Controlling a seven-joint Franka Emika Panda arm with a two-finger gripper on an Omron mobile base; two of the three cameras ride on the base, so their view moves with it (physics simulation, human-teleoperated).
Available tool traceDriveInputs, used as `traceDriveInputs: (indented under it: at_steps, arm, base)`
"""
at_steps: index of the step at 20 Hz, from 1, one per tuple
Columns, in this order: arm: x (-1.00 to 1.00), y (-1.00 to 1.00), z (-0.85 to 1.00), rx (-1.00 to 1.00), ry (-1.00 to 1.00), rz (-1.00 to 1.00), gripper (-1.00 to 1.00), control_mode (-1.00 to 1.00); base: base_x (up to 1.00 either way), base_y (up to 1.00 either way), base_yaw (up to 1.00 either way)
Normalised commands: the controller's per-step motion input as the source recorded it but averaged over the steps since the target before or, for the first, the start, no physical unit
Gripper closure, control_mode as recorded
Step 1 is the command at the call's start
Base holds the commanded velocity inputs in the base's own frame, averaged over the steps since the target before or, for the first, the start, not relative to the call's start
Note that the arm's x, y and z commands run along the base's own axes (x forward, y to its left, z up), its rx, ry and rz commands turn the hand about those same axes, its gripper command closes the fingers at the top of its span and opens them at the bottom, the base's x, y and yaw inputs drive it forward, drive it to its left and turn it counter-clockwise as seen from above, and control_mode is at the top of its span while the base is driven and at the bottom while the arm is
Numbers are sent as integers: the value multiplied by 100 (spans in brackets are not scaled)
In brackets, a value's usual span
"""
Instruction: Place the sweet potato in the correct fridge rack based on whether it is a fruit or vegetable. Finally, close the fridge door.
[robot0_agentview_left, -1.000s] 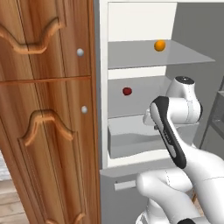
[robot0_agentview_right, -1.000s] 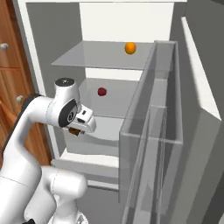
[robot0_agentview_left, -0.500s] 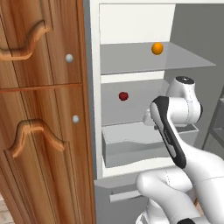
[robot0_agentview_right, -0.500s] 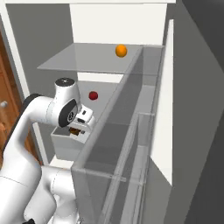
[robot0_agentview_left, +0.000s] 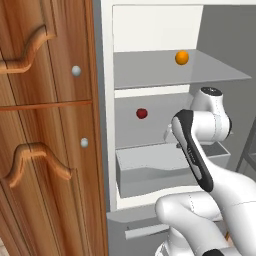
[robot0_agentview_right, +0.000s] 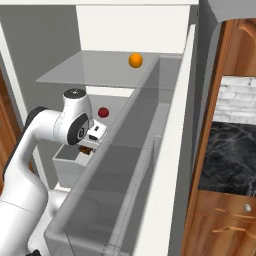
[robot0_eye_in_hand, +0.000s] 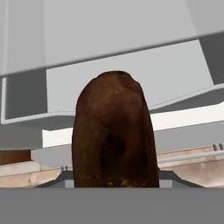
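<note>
One sweet potato (robot0_eye_in_hand: 114, 133) sits clamped in my gripper (robot0_agentview_right: 88, 148), hanging just above the grey drawer tub (robot0_agentview_left: 150, 165). Above that tub I see a red ball (robot0_agentview_left: 142, 113), and higher, an orange ball (robot0_agentview_left: 182, 57) on the fridge rack (robot0_agentview_left: 150, 70).

Open fridge, everything placed around the end effector.
The sweet potato (robot0_eye_in_hand: 114, 131) sat in the end effector (robot0_agentview_right: 89, 146), above the drawer tub (robot0_agentview_left: 150, 162). The red ball (robot0_agentview_left: 142, 113) lay behind it; the fridge rack (robot0_agentview_left: 150, 70) with the orange ball (robot0_agentview_left: 182, 57) stood above; the fridge door (robot0_agentview_right: 165, 165) was beside it.
</note>
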Motion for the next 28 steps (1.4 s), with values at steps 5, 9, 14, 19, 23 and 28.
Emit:
traceDriveInputs:
  at_steps: [5, 9, 14, 19, 23, 28]
  arm:
    - [0, 0, 0, 0, 0, 0, 100, 100]
    - [0, 0, 0, 0, 0, 0, 100, 100]
    - [0, 0, 0, 0, 0, 0, 100, -100]
    - [0, 0, 0, 0, -14, 0, 100, -100]
    - [0, -4, 2, -2, -27, 0, 100, -100]
    - [0, -16, 9, 0, -25, 0, 100, -100]
  base:
    - [24, 0, 0]
    - [3, 0, 0]
    - [0, 0, 0]
    - [0, 0, 0]
    - [0, 0, 0]
    - [0, 0, 0]
